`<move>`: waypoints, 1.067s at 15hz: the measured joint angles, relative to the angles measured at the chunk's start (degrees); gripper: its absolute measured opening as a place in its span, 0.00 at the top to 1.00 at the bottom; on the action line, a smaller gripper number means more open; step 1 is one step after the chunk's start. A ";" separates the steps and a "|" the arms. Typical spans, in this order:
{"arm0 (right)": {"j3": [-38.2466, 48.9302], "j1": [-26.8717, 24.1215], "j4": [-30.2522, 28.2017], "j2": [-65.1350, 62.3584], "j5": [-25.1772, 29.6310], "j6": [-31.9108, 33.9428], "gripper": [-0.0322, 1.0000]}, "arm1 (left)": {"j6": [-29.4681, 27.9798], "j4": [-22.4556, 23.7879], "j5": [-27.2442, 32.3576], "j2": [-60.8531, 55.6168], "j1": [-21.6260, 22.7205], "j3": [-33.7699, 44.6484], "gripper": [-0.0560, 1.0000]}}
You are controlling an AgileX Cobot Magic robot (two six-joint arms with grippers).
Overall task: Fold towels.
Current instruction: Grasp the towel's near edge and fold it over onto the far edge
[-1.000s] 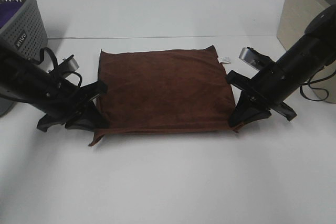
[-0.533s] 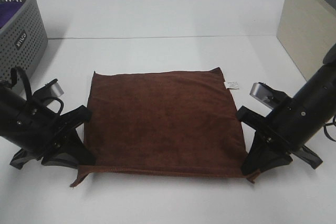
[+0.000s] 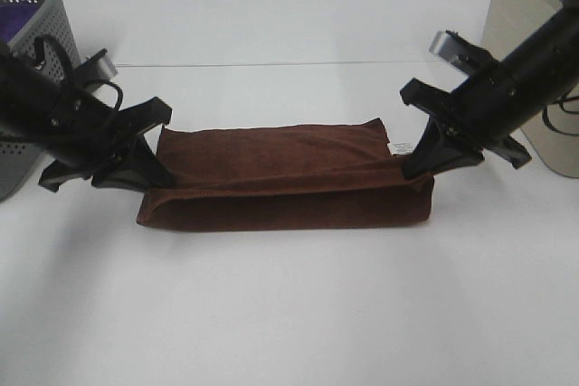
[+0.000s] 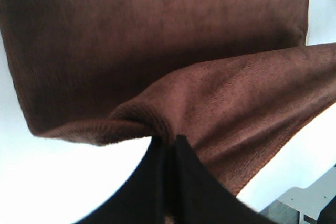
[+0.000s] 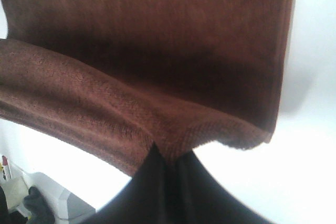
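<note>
The dark brown towel (image 3: 280, 174) lies across the middle of the white table, its near edge lifted and doubled back over the rest, so it shows as a long strip. A small white tag (image 3: 398, 147) sits at its far right corner. My left gripper (image 3: 156, 176) is shut on the towel's left near corner, held above the table. My right gripper (image 3: 416, 167) is shut on the right near corner. In the left wrist view the fingers (image 4: 168, 145) pinch a hemmed fold of the towel (image 4: 157, 51). In the right wrist view the gripper (image 5: 168, 156) pinches the towel (image 5: 157, 40) the same way.
A grey perforated laundry basket (image 3: 41, 51) stands at the far left, close behind my left arm. A beige cabinet (image 3: 520, 33) stands at the far right, beside my right arm. White table surface (image 3: 289, 305) stretches in front of the towel.
Both grippers have risen and moved away from the front edge, carrying the towel's near corners towards its far edge. The flat towel is now doubled over into a strip.
</note>
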 joint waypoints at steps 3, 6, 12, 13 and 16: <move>-10.03 0.00 -0.17 5.39 1.15 0.06 0.97 | -6.42 6.99 -0.23 4.87 0.00 -10.83 0.94; -18.16 0.00 -0.86 11.92 1.09 0.86 0.97 | -7.33 9.51 -0.46 11.17 0.00 -19.60 0.94; -28.48 0.00 -0.86 21.89 -1.15 0.92 0.97 | -7.51 11.12 -3.72 18.91 0.11 -26.87 0.94; -28.48 0.00 -0.86 21.89 -1.15 0.92 0.97 | -7.51 11.12 -3.72 18.91 0.11 -26.87 0.94; -28.99 0.00 0.46 24.81 -3.27 0.92 0.97 | -7.62 10.66 -6.99 21.20 0.06 -26.93 0.93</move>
